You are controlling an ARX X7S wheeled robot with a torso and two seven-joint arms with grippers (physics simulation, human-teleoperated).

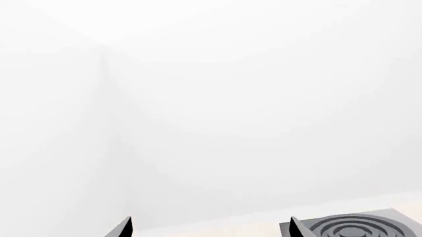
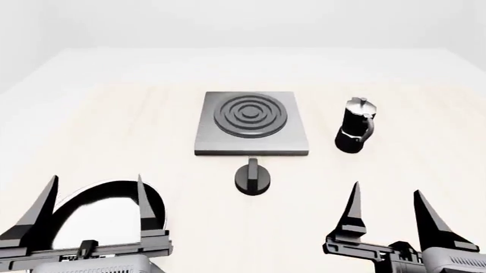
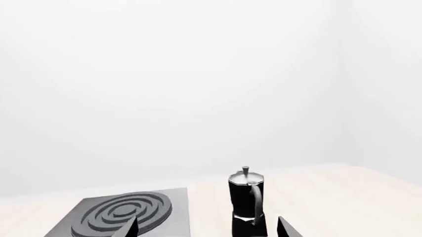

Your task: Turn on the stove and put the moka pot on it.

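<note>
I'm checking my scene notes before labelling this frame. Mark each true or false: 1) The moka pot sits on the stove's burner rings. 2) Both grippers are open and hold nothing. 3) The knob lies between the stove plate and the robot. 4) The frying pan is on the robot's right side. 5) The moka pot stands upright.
1) False: the moka pot stands on the table, apart from the stove, on its right.
2) True: the left gripper and right gripper are open and empty.
3) True: the knob sits just in front of the plate.
4) False: the frying pan is on the left, under the left gripper.
5) True.
</note>
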